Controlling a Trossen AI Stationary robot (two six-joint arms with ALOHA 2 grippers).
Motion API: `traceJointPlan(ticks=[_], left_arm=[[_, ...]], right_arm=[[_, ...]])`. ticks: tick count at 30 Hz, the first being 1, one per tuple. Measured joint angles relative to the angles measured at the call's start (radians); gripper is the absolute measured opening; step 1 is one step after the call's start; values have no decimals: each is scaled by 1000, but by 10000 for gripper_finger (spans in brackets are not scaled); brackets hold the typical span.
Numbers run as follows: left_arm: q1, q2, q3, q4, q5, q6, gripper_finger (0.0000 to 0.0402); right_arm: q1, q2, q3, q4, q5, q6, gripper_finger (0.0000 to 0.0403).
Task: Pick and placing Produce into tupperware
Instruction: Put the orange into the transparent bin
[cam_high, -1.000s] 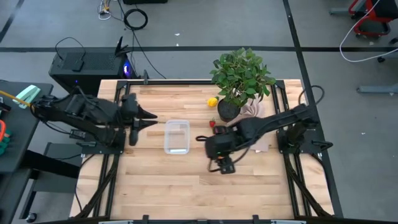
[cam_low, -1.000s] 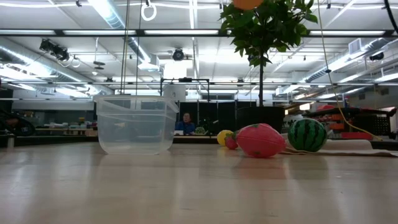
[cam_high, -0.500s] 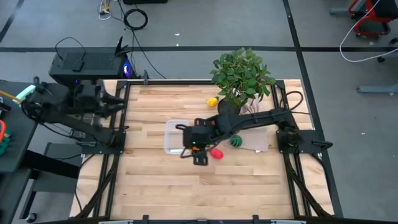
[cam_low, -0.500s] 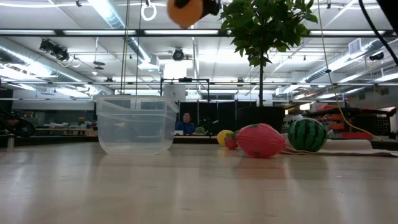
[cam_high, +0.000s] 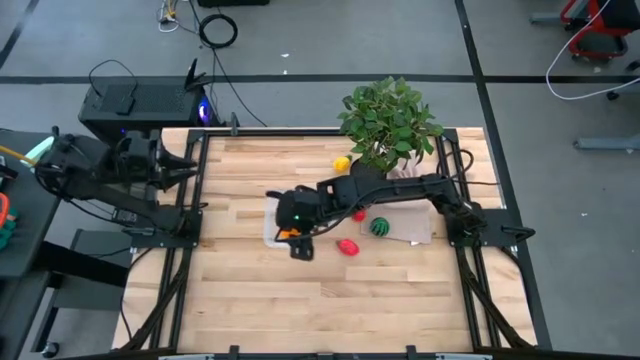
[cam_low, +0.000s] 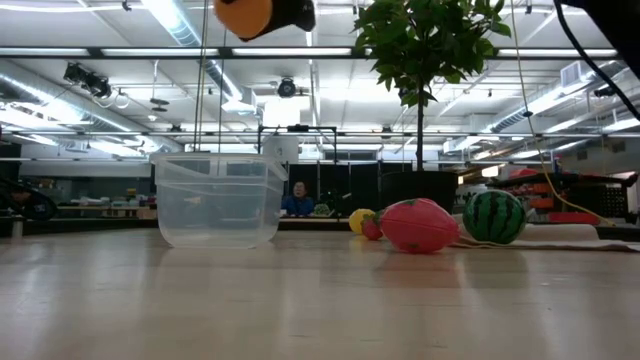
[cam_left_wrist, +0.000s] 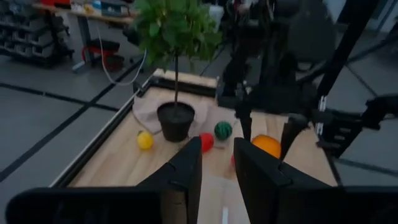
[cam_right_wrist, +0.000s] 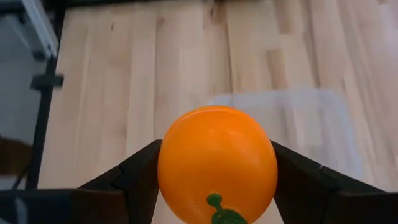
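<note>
My right gripper (cam_high: 290, 230) is shut on an orange fruit (cam_right_wrist: 216, 163), high above the clear tupperware (cam_low: 218, 200) that stands on the table. In the low view the orange (cam_low: 245, 14) hangs over the tupperware's right half. A red fruit (cam_high: 347, 247), a small watermelon (cam_high: 380, 227) and a small red fruit (cam_high: 358, 214) lie to the right of the tupperware. A yellow fruit (cam_high: 342, 163) lies by the plant pot. My left gripper (cam_high: 188, 165) waits past the table's left edge, its fingers (cam_left_wrist: 186, 171) a narrow gap apart with nothing between them. My right gripper pinches the orange by two opposite sides (cam_right_wrist: 168, 168) at its widest part, one finger (cam_right_wrist: 134, 177) on each side. The fingers slant down from the table's right. The orange is lifted clear, its green stem mark (cam_right_wrist: 214, 202) turned toward the wrist.
A potted plant (cam_high: 390, 125) stands at the far right, beside a beige cloth (cam_high: 410, 225). Bare wood lies along the table's near side and to the left of the tupperware.
My right gripper has carried the orange toward the table's left edge, from above the red fruit to above the tupperware, still lifted clear. My left gripper has drawn back from beside the tupperware toward the table's left and far edges.
</note>
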Motion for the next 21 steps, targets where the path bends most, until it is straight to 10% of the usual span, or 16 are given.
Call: traceJointPlan(ticks=[21], left_arm=[[0, 5, -15, 1, -4, -23, 101]], right_arm=[[-74, 177, 4, 298, -3, -34, 261]])
